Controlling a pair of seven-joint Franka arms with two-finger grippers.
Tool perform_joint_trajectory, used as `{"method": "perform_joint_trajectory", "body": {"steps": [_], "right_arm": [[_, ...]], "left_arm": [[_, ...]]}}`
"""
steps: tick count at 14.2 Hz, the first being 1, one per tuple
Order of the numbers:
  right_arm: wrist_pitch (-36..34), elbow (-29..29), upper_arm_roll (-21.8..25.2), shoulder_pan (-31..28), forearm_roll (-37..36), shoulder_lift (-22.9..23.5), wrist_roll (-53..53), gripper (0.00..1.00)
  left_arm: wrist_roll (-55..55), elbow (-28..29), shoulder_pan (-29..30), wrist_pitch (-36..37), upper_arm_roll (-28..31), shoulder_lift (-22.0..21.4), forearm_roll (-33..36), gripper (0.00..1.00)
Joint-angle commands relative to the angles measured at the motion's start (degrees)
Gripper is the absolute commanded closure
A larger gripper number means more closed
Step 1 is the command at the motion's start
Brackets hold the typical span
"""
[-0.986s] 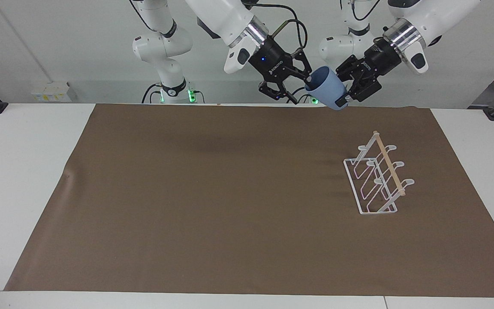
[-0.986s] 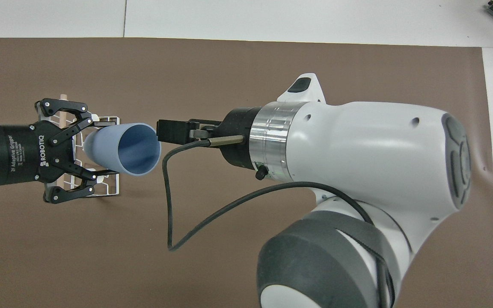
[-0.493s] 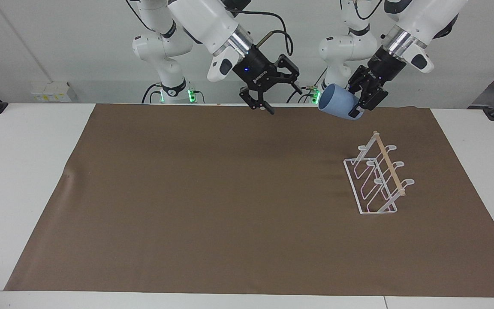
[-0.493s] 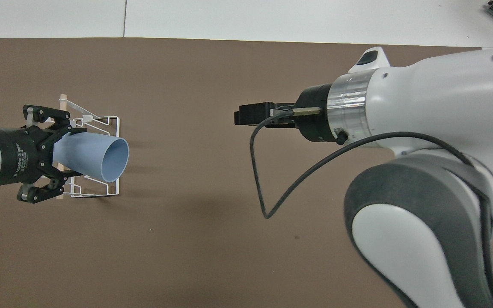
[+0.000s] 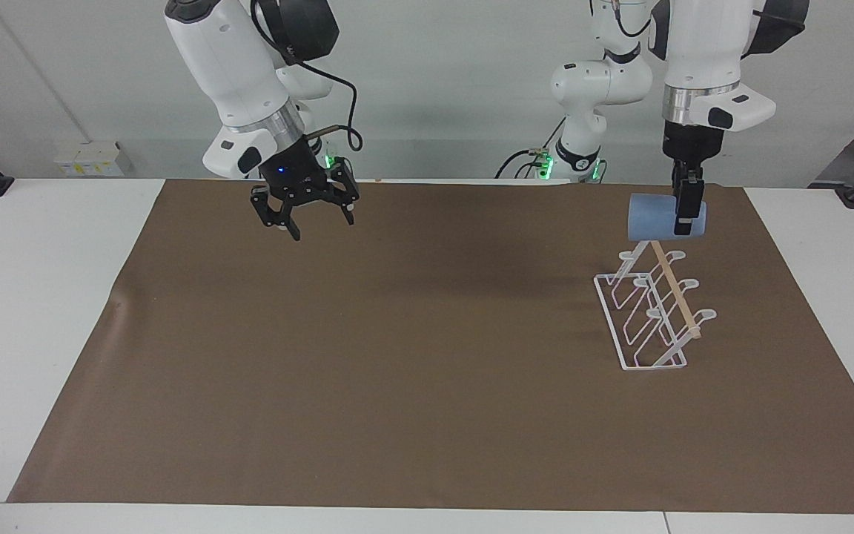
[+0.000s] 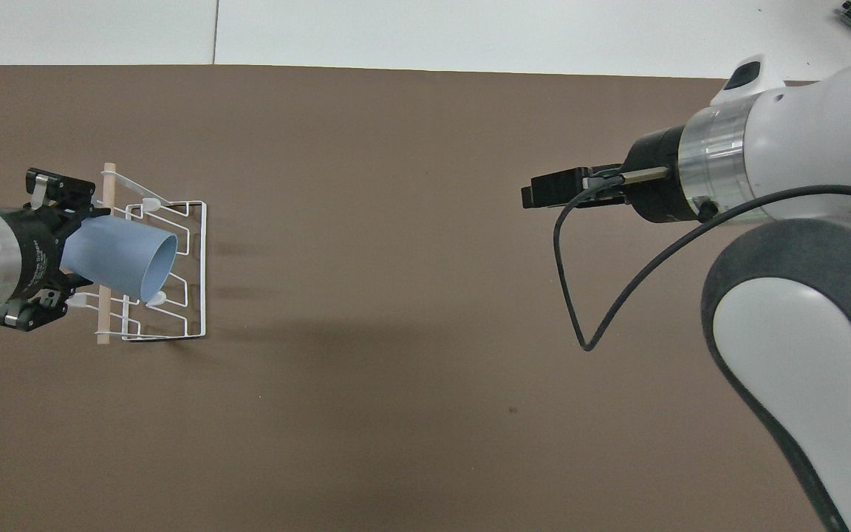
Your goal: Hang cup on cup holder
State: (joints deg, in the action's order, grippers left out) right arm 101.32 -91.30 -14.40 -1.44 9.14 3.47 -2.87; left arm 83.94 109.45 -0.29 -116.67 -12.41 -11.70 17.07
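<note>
The light-blue cup (image 5: 653, 217) (image 6: 119, 255) lies on its side in the air, gripped near its base, just above the cup holder; its mouth faces the right arm's end of the table. My left gripper (image 5: 683, 219) (image 6: 71, 251) points straight down and is shut on the cup. The cup holder (image 5: 677, 293) (image 6: 204, 281), a white wire rack with a wooden rod on top, stands on the mat toward the left arm's end. Over the mat toward the right arm's end, my right gripper (image 5: 322, 226) (image 6: 536, 196) hangs open with nothing in it.
A brown mat (image 5: 397, 356) (image 6: 396, 369) covers most of the white table (image 5: 41, 297). A black cable (image 6: 580, 295) loops from the right wrist. The right arm's bulk (image 6: 802, 332) fills one side of the overhead view.
The right gripper has pulled away from the cup toward its own end of the table. The left gripper has swung to point down and carried the cup over the cup holder.
</note>
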Motion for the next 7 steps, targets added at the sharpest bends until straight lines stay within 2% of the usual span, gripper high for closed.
{"method": "perform_joint_trajectory", "body": {"steps": [1,2,4,5,7], "right_arm": [[-0.52,-7.38,-0.72,-5.40,-1.32,-4.51,0.40,0.05],[0.10,-11.23,-0.72,-6.63,-1.32,-6.44,0.50,0.05],[0.54,-16.43,-0.72,-7.26,-3.59,-9.34,0.15,0.05],[0.80,-17.68,-0.72,-7.17,-5.35,-10.05,-0.03,0.05],[0.89,-18.04,-0.72,-7.26,-6.24,-10.15,-4.22,0.05]], "left_arm": [[-1.05,-0.29,-1.20,-2.51,0.37,2.11,9.00,1.00],[-0.79,-0.29,-3.03,-2.68,0.45,4.38,13.91,1.00],[-0.70,-0.12,-4.37,-2.86,0.45,5.90,17.64,1.00],[-0.53,0.06,-4.37,-2.77,0.45,6.68,18.69,1.00],[3.92,0.32,-6.73,-2.25,0.45,11.06,27.09,1.00]]}}
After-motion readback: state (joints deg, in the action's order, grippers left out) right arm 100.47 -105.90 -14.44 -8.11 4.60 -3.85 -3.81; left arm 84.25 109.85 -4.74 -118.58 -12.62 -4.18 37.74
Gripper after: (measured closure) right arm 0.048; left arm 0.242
